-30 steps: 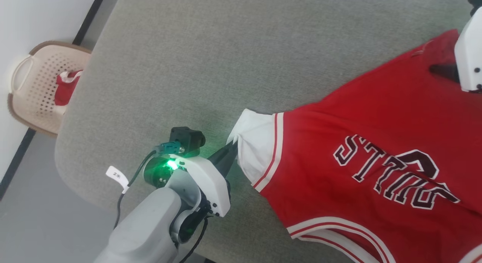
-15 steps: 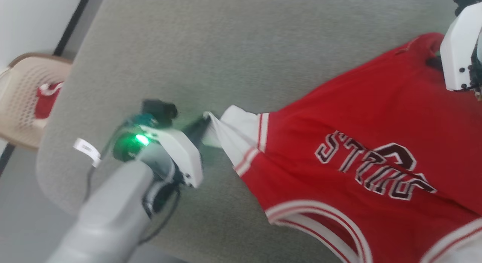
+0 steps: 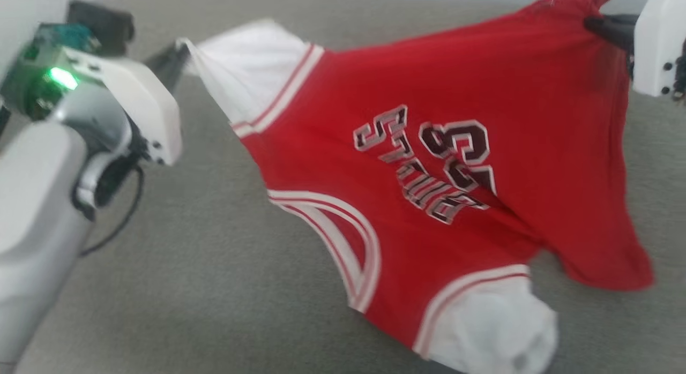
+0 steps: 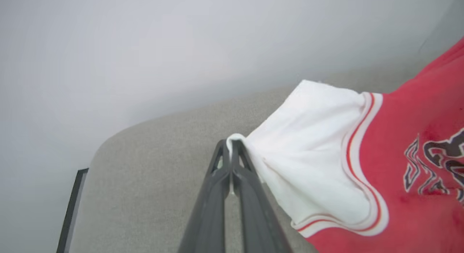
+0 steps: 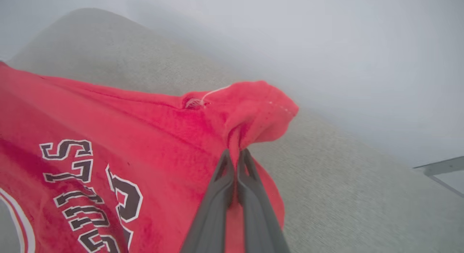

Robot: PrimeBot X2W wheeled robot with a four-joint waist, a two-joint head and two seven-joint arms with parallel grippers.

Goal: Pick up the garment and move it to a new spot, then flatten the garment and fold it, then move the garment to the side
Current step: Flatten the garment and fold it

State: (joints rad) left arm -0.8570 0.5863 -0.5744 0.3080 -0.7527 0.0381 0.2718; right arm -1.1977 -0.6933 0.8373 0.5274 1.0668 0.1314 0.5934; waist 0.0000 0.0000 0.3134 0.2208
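Holding the jersey (image 3: 536,95) stretched between both arms, I see its upper edge lifted off the grey bench (image 3: 187,288). The body sags toward 5 o'clock in the head view, where the other white sleeve (image 3: 493,331) droops. Whether that sleeve touches the bench I cannot tell through the blur.

My left gripper (image 3: 179,52), at 10 o'clock, has its jaws clenched on the corner of the near white sleeve (image 3: 252,68). My right gripper (image 3: 589,24), at 1 o'clock, has its jaws clamped on a bunched red corner.

I judge the cloth light, limp and a little slick. It will swing, fold on itself and slip out of a thin pinch. Both pinches sit at the very edge, so I would avoid any hard tug. For flattening, I reckon corners and shoulder seams are the best holds, with the body left to drape down first.
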